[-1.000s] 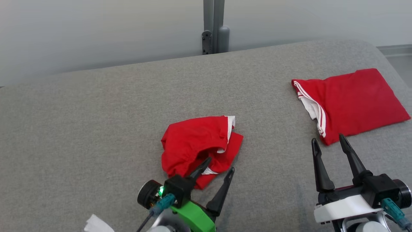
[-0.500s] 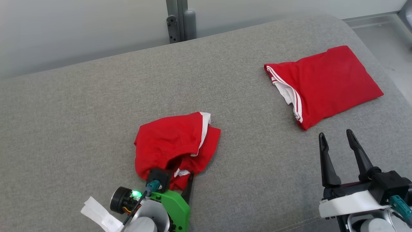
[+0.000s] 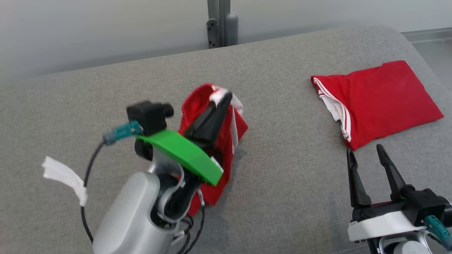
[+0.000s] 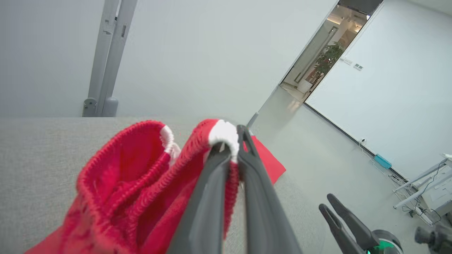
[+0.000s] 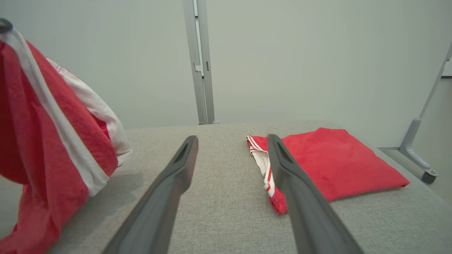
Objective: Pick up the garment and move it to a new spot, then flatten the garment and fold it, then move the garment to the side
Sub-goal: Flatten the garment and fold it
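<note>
The garment (image 3: 237, 127), judged light and limp, is pinched at its white hem, likely the surest hold, by the left gripper (image 3: 226, 96); the right gripper (image 3: 365, 152) is spread wide, empty.

The garment (image 3: 239, 127) is red with white edging, the folded cloth (image 3: 385, 95) red (white-striped hem), the tabletop (image 3: 282, 183) grey.
</note>
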